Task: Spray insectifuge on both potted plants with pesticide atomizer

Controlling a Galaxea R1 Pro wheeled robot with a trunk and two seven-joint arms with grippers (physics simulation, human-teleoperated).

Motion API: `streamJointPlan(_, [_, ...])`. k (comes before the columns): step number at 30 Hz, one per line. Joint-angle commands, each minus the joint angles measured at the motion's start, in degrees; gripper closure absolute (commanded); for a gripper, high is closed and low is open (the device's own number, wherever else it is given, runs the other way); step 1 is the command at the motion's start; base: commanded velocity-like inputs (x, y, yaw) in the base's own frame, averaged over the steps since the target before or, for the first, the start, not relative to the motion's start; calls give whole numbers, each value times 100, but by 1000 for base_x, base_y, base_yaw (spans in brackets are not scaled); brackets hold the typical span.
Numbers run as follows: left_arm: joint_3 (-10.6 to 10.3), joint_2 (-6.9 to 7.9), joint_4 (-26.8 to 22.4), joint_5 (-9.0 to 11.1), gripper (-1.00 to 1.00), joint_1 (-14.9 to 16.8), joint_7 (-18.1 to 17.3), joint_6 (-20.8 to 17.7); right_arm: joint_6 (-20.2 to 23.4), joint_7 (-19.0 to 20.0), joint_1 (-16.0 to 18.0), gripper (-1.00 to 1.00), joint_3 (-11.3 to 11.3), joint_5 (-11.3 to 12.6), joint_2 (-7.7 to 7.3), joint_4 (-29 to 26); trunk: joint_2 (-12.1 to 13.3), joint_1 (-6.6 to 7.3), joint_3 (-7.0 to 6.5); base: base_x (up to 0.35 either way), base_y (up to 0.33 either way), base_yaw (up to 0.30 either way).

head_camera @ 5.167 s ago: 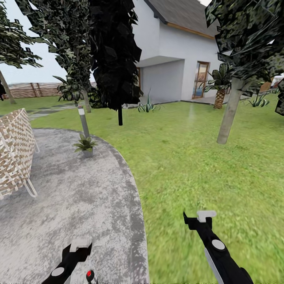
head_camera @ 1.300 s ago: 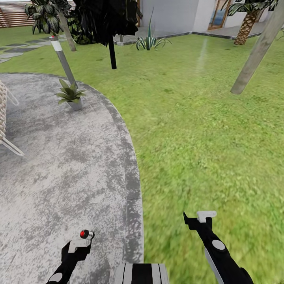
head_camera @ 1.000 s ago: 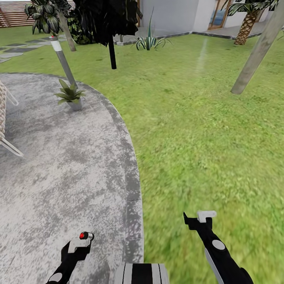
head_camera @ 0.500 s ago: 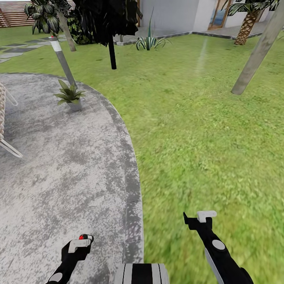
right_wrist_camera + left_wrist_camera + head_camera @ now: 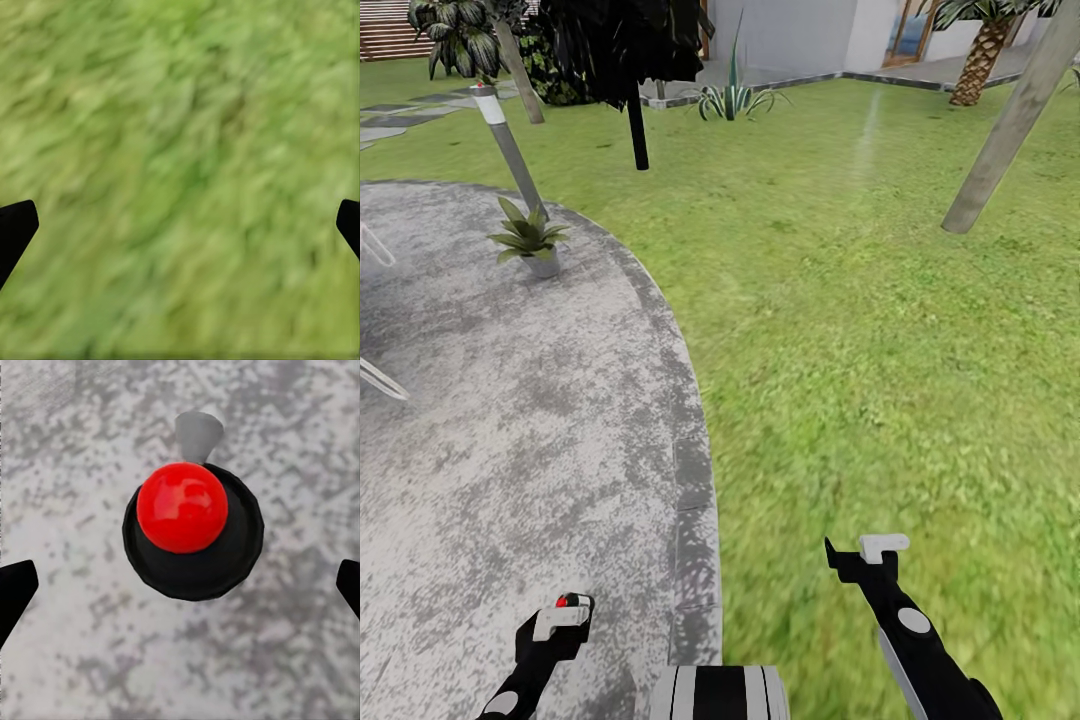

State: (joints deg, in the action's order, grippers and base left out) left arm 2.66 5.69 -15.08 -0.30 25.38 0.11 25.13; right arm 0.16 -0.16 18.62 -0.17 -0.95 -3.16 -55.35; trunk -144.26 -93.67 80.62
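Ahead, open lawn [image 5: 880, 330] right of patio [image 5: 510, 420] edge (plant [image 5: 526, 234] far).

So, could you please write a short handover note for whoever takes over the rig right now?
Left gripper: open, above the pesticide atomizer, which stands on the patio, not gripped.
Right gripper: open, empty, over the lawn.
One potted plant sits at the patio's far edge beside a post.
Done: nothing gripped yet.
Left: grasp the atomizer, spray both plants.
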Motion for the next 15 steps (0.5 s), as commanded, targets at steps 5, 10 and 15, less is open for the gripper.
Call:
streamJointPlan(5, [15, -2, 5, 2, -100, 2, 4, 19, 2, -3, 1, -100, -1, -10, 0, -2, -1, 1, 3, 50, 0, -1])
streamJointPlan(10, [15, 0, 5, 1, -100, 2, 4, 19, 4, -2, 1, -100, -1, -7, 0, -3, -1, 1, 3, 11, 0, 0])
streamJointPlan(15, [15, -3, 5, 3, -100, 2, 2, 19, 5, -2, 1, -100, -1, -7, 0, -3, -1, 1, 3, 1, 0, 0])
